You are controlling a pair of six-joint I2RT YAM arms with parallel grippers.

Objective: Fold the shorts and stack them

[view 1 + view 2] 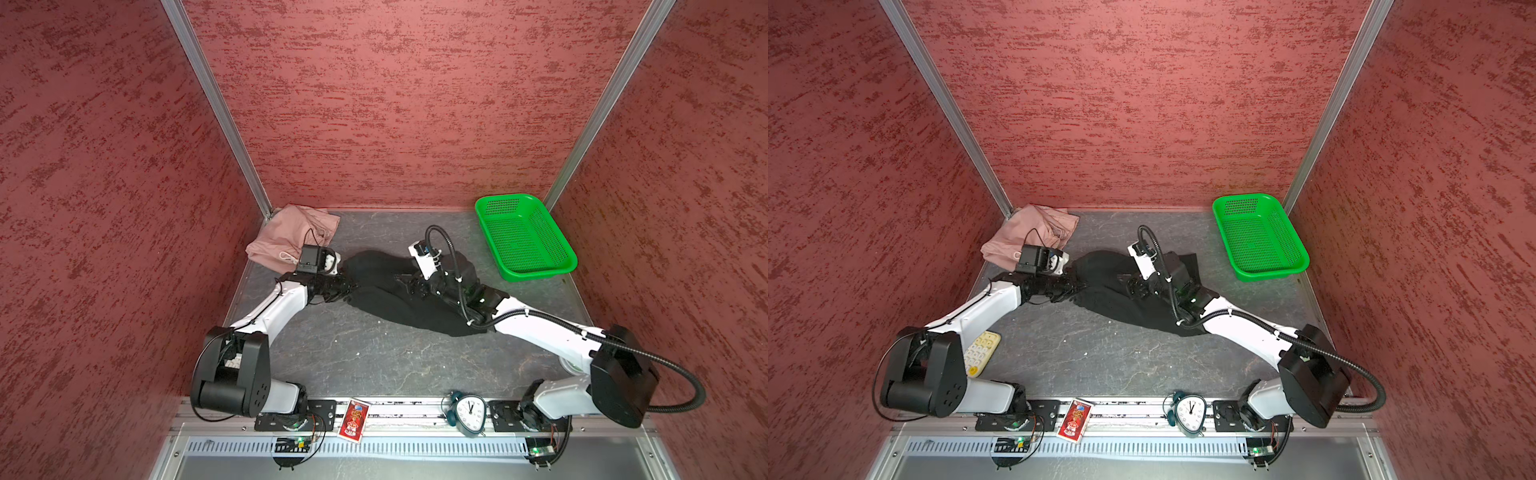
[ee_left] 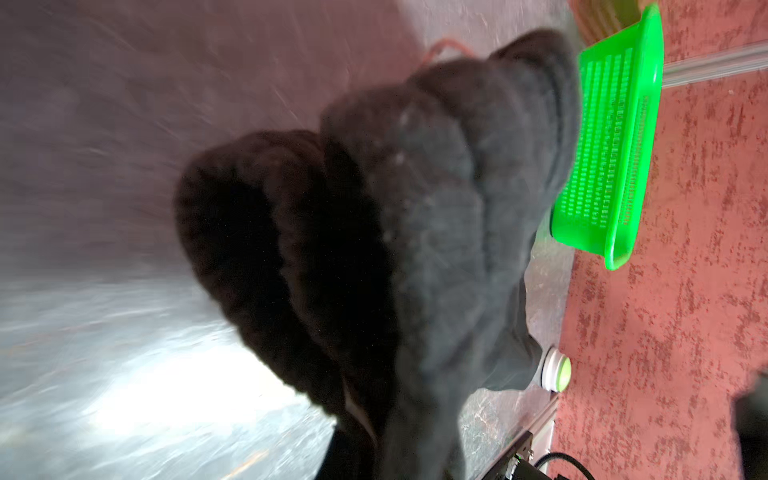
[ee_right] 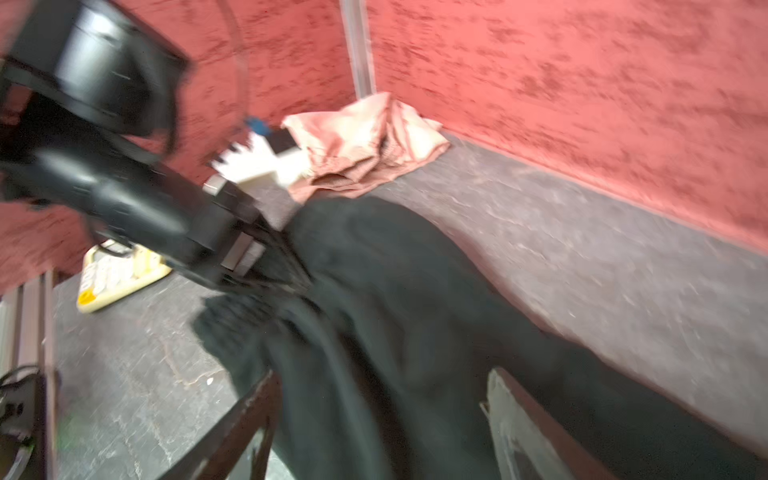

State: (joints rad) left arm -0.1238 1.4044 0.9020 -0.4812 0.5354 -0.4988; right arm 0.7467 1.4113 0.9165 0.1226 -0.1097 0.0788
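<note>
The black shorts (image 1: 395, 307) (image 1: 1121, 307) lie crumpled and stretched across the middle of the table. My left gripper (image 1: 351, 286) (image 3: 286, 266) is shut on their left end. In the left wrist view the black shorts (image 2: 415, 208) hang in front of the camera and hide the jaws. My right gripper (image 1: 415, 286) (image 3: 382, 415) stands open over the black shorts (image 3: 415, 291), its fingers (image 3: 257, 415) wide apart with the fabric lying below them. The pink shorts (image 1: 286, 232) (image 1: 1025, 232) (image 3: 365, 141) sit bunched in the back left corner, behind my left wrist.
A green mesh basket (image 1: 523, 237) (image 2: 611, 145) stands at the back right. A cream calculator (image 1: 982, 353) lies at the left edge under my left arm. A clock (image 1: 469, 413) and a red card box (image 1: 353, 424) rest on the front rail. Red walls enclose three sides.
</note>
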